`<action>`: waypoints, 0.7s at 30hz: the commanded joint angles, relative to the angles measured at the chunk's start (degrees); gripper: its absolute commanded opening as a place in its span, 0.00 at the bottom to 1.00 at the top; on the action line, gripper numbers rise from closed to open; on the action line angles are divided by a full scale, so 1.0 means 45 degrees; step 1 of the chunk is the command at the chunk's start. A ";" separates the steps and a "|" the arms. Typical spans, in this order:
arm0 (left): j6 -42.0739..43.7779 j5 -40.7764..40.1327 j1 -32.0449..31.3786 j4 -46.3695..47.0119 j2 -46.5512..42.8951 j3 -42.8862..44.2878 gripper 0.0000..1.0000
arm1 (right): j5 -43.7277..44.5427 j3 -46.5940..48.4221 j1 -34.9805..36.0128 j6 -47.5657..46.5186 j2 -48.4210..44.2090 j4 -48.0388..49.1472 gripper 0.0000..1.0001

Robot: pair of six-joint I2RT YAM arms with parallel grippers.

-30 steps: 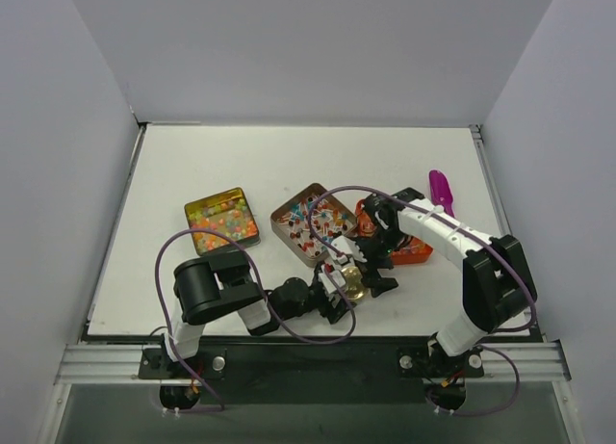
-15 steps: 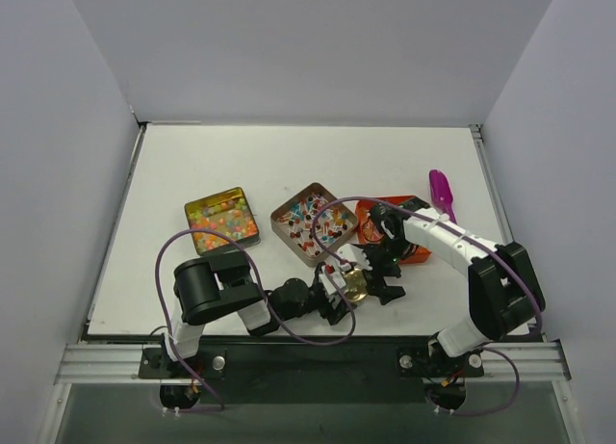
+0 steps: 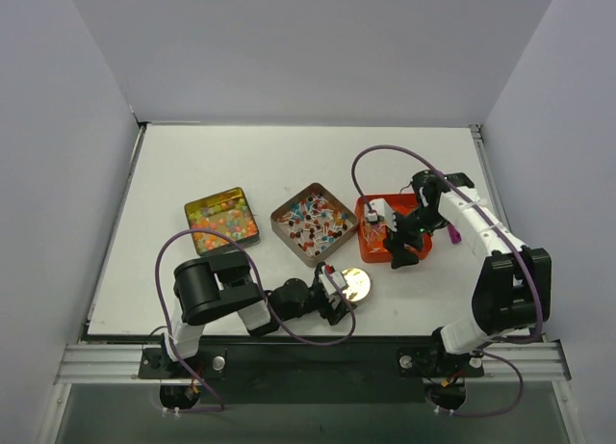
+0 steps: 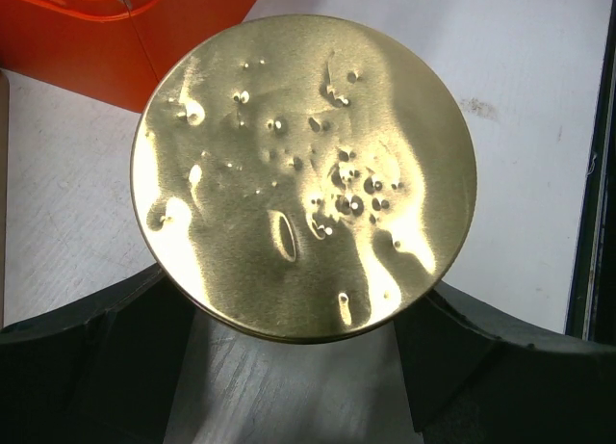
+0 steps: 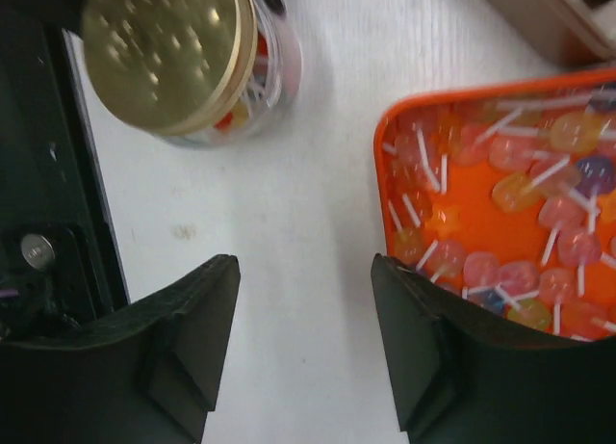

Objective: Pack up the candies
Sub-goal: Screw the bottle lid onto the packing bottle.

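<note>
Nearest, our left hand (image 4: 300, 300) clamps the jar (image 5: 274, 68), its body mostly hidden under the gold lid (image 4: 306, 174). Our right hand (image 5: 303, 280) hangs apart beside the tray (image 5: 380, 174), which is cut off at right. Candies (image 3: 313, 222) fill a tin (image 3: 289, 244) mid-frame on the white desk (image 3: 241, 165), with grey walls (image 3: 318, 49) behind.

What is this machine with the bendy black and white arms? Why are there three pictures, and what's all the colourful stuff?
It's a robot with two arms bolted to the edge of a table. The big picture looks down from above; the other two come from little cameras on the wrists. The left arm has its jaws closed around a jar with a shiny gold lid. The right arm hangs over an orange tray of lollipops, jaws open and empty. Further left sit a brown tin of wrapped sweets and a gold tin of round bead sweets. Its job is packing them.
</note>
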 commanded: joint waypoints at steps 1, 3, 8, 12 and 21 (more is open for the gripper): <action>-0.0603 0.0084 -0.0068 -0.4111 0.0678 -0.0605 0.00 | -0.3052 0.0950 0.0936 0.1195 -0.0514 -0.1249 0.47; -0.0583 0.0084 -0.0068 -0.4169 0.0698 -0.0586 0.00 | -0.3559 0.1029 0.1563 0.1958 -0.0573 -0.1209 0.14; -0.0564 0.0084 -0.0068 -0.4150 0.0717 -0.0605 0.00 | -0.3581 0.0386 0.3477 0.3362 -0.0476 -0.0352 0.00; -0.0544 -0.0033 -0.0068 -0.4092 0.0659 -0.0625 0.00 | -0.3328 -0.0103 0.4064 0.3638 -0.0320 0.0313 0.00; -0.0622 0.0006 -0.0009 -0.4033 0.0717 -0.0644 0.00 | -0.1415 -0.0591 0.4399 0.3913 0.0676 0.1037 0.00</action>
